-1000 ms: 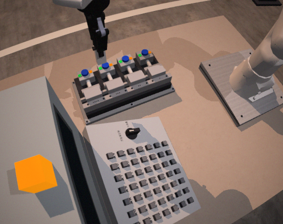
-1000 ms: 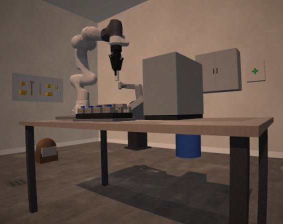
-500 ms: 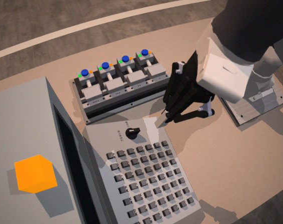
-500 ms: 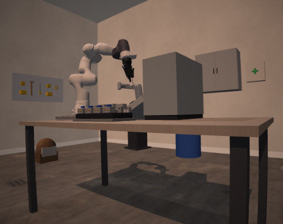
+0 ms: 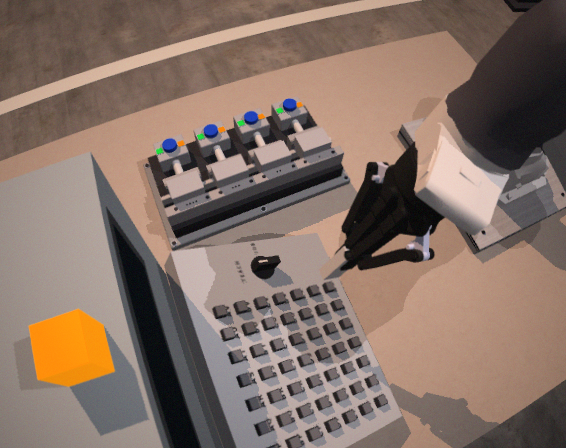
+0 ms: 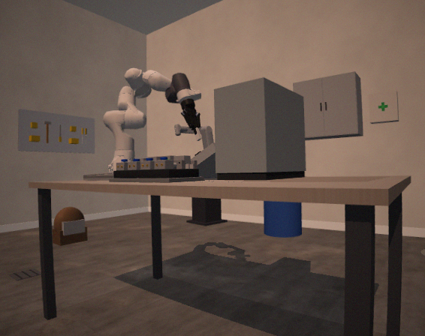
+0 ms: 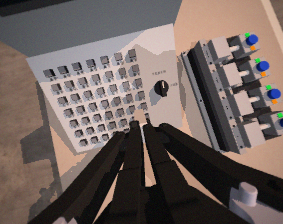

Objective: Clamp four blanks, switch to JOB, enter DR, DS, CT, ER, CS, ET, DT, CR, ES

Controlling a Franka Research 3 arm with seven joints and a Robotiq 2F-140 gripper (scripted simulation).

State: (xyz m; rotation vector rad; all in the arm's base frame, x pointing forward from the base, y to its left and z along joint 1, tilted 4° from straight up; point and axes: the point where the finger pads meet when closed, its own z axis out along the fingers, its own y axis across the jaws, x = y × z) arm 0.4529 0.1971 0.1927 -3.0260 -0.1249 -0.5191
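My gripper (image 5: 351, 254) (image 6: 194, 131) (image 7: 139, 116) is shut, with a pale narrow tip at its fingertips, above the right edge of the key panel (image 5: 200, 270) (image 7: 159, 52). The selector (image 5: 265, 266) (image 7: 162, 88) has its bar in line with the TEACH print. The amber lamp (image 5: 71, 348) on the cabinet looks lit. No key looks lit. Four pale grey blocks stand in the vise stations, such as the leftmost block (image 5: 185, 186). All four valves, such as the leftmost blue valve (image 5: 169, 145), show green and amber lenses lit. I cannot tell whether each blank is fully seated.
The grey cabinet (image 5: 40, 225) (image 6: 240, 131) rises beside the key panel. The vise base (image 5: 225, 226) (image 6: 150, 180) stands beyond the panel's selector end. The arm's mounting plate (image 5: 550, 202) is on the table's right side in the top view.
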